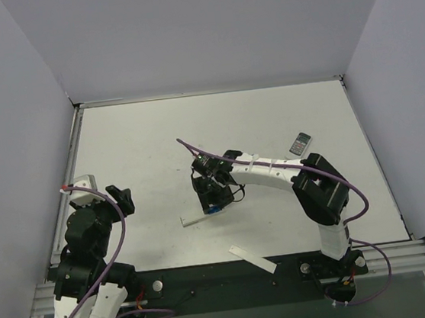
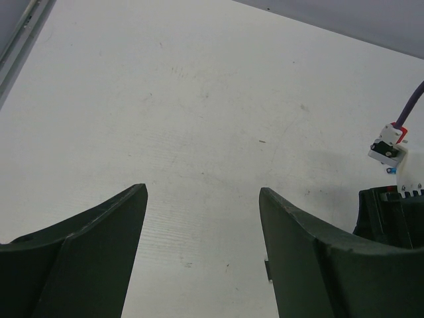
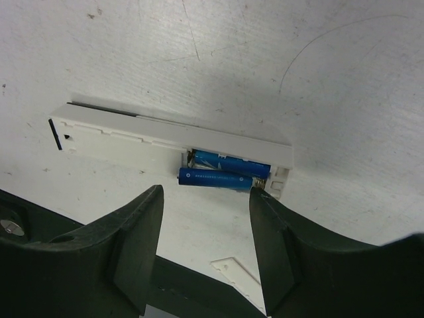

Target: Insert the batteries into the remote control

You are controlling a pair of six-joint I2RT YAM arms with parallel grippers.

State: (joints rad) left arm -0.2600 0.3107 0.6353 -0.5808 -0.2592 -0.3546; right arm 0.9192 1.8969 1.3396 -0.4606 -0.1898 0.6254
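R pincer (image 3: 205, 194) (jaws apart) hovers over remote control (image 3: 132, 136) w/ 2 batteries (image 3: 215, 179).

A lab test cell: white table (image 1: 156, 135) enclosed by plain grey walls (image 1: 205, 29).

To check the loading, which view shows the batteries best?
The right wrist view: two blue batteries at the remote control's open compartment, close up. Top external shows only a blue speck; left wrist shows none.

l claw (image 2: 202, 192) open, r claw (image 3: 207, 193) open, angled down
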